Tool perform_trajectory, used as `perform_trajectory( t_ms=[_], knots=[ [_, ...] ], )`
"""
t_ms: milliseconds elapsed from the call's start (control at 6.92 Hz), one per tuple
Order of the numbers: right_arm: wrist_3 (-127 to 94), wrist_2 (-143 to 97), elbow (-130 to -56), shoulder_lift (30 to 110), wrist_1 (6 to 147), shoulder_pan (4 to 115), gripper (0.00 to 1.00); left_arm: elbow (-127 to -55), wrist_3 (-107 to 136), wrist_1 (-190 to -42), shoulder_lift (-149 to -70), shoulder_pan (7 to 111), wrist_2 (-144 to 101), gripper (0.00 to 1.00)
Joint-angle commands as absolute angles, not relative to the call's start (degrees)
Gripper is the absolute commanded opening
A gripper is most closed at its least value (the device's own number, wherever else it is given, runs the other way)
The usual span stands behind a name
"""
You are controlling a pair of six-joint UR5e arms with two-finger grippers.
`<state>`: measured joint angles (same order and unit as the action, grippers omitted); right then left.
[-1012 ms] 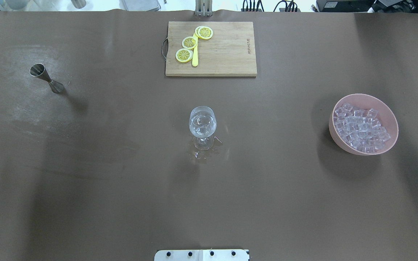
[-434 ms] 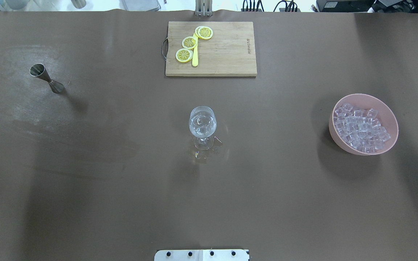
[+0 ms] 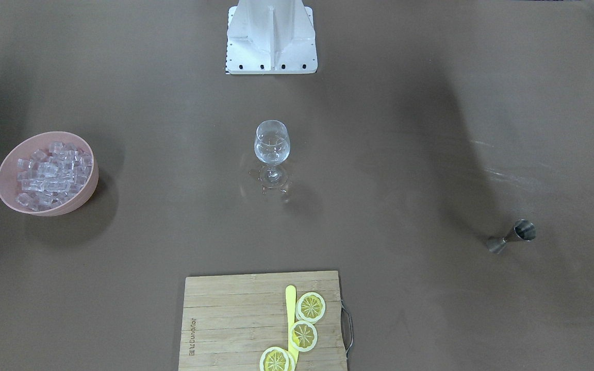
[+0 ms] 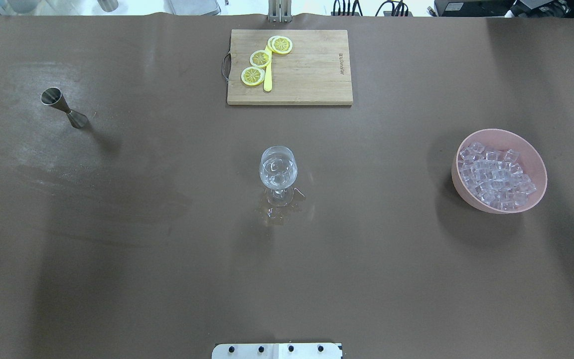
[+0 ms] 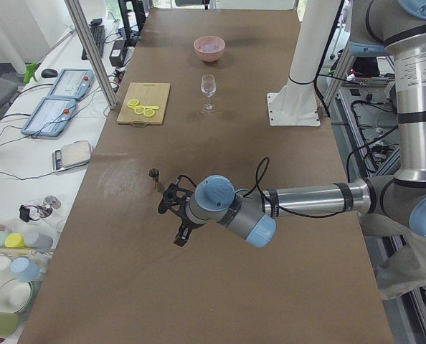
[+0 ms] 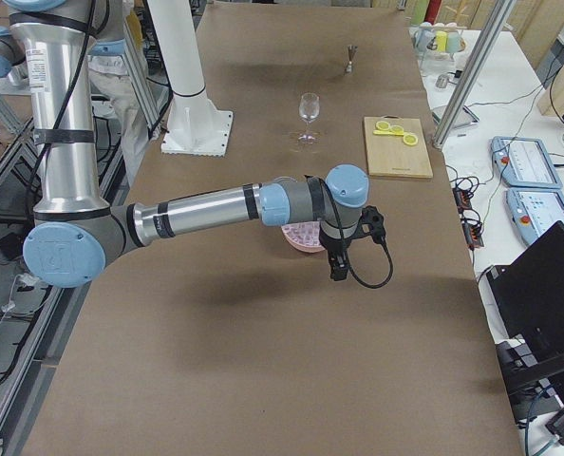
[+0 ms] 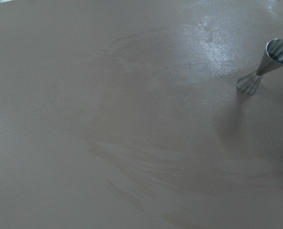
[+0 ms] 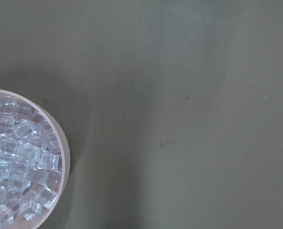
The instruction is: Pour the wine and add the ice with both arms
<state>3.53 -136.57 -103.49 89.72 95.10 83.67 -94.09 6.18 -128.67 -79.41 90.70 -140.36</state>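
A clear wine glass (image 4: pixel 277 169) stands upright at the table's middle, with clear cubes showing inside it; it also shows in the front view (image 3: pixel 272 144). The ice (image 4: pixel 496 177) fills a pink bowl (image 4: pixel 499 132) on the right, seen in the right wrist view as ice (image 8: pixel 17 171) at lower left. My left gripper (image 5: pixel 177 223) hangs above the table near the steel jigger (image 5: pixel 154 174). My right gripper (image 6: pixel 339 266) hangs just beyond the pink bowl (image 6: pixel 306 239). Both show only in side views, and they are open.
A steel jigger (image 4: pixel 65 108) stands at the far left, and shows in the left wrist view (image 7: pixel 263 69). A wooden cutting board (image 4: pixel 312 75) with lemon slices (image 4: pixel 260 58) lies at the far edge. Wet-looking glints lie around the glass foot (image 4: pixel 279 212). The white base block (image 3: pixel 271 38) is near.
Only the faint arm shadows on the table have shifted a little. The glass, bowl, jigger and board have not moved.
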Motion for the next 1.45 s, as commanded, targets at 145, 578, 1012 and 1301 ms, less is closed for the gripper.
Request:
perform_trajectory(
  t_ms=[145,578,1012,1301],
  knots=[
    [3.43,-136.58,-106.7,92.29,95.1,83.67,1.0,-94.48,13.2,-131.73,-78.75,90.7,-140.45,0.98],
    [3.43,-136.32,-106.26,92.63,95.1,83.58,1.0,-93.96,28.01,-148.41,-80.84,90.0,-139.58,0.97],
    [3.25,-136.58,-106.87,93.69,95.1,83.58,1.0,-85.99,28.21,-164.53,-86.04,78.97,-128.24,0.98],
    [3.16,-136.41,-106.88,94.22,95.1,83.67,1.0,-81.68,28.39,-166.01,-91.57,74.54,-125.16,0.97]
  ],
)
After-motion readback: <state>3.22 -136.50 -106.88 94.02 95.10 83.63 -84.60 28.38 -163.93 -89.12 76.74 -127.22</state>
